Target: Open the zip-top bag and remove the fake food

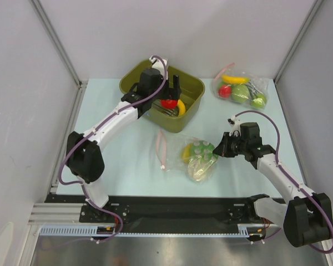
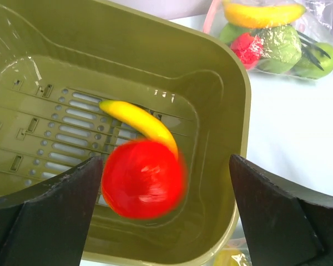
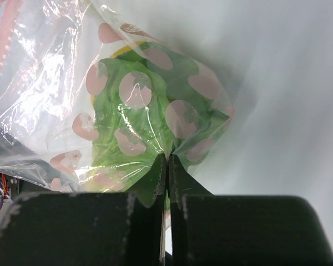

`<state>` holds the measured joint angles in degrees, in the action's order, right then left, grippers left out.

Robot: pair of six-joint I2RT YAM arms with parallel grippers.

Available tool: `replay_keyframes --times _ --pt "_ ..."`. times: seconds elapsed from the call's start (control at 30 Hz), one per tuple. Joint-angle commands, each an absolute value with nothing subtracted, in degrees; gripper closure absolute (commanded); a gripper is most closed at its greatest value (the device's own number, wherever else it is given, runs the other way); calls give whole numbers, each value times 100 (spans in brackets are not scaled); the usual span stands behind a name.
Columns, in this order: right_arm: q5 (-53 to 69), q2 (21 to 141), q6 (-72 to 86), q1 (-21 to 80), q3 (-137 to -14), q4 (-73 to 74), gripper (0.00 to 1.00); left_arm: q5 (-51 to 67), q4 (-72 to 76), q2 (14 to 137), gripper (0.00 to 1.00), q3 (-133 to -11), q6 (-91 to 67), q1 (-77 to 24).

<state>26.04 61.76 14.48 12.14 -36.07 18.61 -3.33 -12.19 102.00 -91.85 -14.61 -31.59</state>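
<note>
The right hand (image 3: 167,158) is clenched on a pinch of clear plastic at the closed end of the zip-top bag (image 1: 200,170). Its two fingers are pressed flat together, with the film gathered between them just beside the cabbage (image 3: 150,127).

The bag lies near the middle of the counter (image 1: 127,160), a little toward the near edge. Its long axis runs across the counter. The pinched end is on the right and the pink zip strip (image 1: 162,148) is on the left, so the mouth faces the left edge. The cabbage and a small yellow piece (image 1: 187,151) are inside, and both sit nearer the pinched end than the mouth.

The left hand (image 2: 165,159) is released, with its fingers spread wide. It hangs over the olive bin (image 2: 211,72) at the far edge. Below it are the banana (image 2: 139,119), lying on the slotted floor, and the red round fruit (image 2: 143,178). The fruit is blurred, so it may be in the air and not yet at rest; I cannot tell which.

So two pieces are out and two remain in the bag. From the right hand, the contents lie toward the left and slightly nearer, along the bag's own axis toward the strip. The right hand is at the bag, while the left hand is well apart from it. To reach the mouth, the left hand would have to come from the far edge toward the middle.

A second bag of fruit (image 1: 241,88) lies at the far right corner, apart from both hands.
</note>
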Motion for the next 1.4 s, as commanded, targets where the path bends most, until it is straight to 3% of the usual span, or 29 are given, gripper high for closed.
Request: replay_keyframes --times 0.0,0.2,0.3,0.33,0.43,0.57,0.73,0.8,1.03,1.37 --pt "2646 6082 1406 1178 -3683 1802 100 -316 -1143 10037 0 -9466 -1283 -3138" --pt "2654 6091 1406 1178 -3700 1802 100 -360 -1020 9731 1 -9264 -1178 -3138" --pt "2654 6108 1406 1169 -3700 1802 100 -343 -740 9214 7 -8861 -1178 -3138" --pt "2654 6108 1406 1169 -3700 1802 100 -334 -660 9046 14 -8555 -1178 -3138" --pt "2637 6126 1397 1169 -3709 1802 100 -273 -326 8257 24 -7704 -1178 -3138" --pt "2646 6143 1389 1143 -3726 1802 100 288 -18 7156 30 -6471 -1204 -3138" --pt "2689 6179 1371 1125 -3744 1828 100 439 -70 6119 54 -5136 -1388 -3138" --pt "2707 6205 1371 1125 -3744 1819 100 492 -201 5758 58 -4870 -1433 -3146" --pt "2751 6267 1380 1125 -3753 1784 100 606 -483 5431 65 -4053 -1547 -3164" --pt "2751 6214 1397 1125 -3744 1837 100 799 -291 5835 64 -3806 -1512 -3419"
